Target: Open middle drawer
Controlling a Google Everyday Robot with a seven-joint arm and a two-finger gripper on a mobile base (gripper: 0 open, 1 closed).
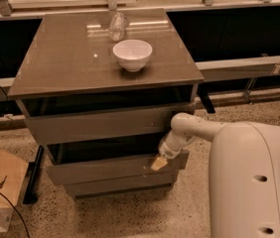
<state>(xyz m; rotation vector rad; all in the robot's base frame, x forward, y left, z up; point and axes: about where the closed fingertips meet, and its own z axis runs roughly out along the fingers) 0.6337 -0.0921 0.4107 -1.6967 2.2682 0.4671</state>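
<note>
Looking at the gripper [159,163] first: it's low on the front face of the desk [55,68], close to the right front corner. Its pale tip is touching the upper right part of the middle drawer [100,168], right at the dark slot above that front. You can't tell from this angle whether it's spread or pressed together, so don't assume you've got a solid hook on the top lip.

Progress-wise, I'd say the reach is done and contact is made, but the actual pull is basically all ahead of you. The middle drawer sits under the top drawer [100,127] and only a hair forward of the bottom drawer [117,185]. That could just be the viewing angle, and I can't see any of its inside.

The arm [204,129] comes in from the right edge side, so it has room to draw back toward you. Up top, the glass [117,26] sits toward the back edge and the white bowl nearer the front, so pull smoothly or they might rattle.
</note>
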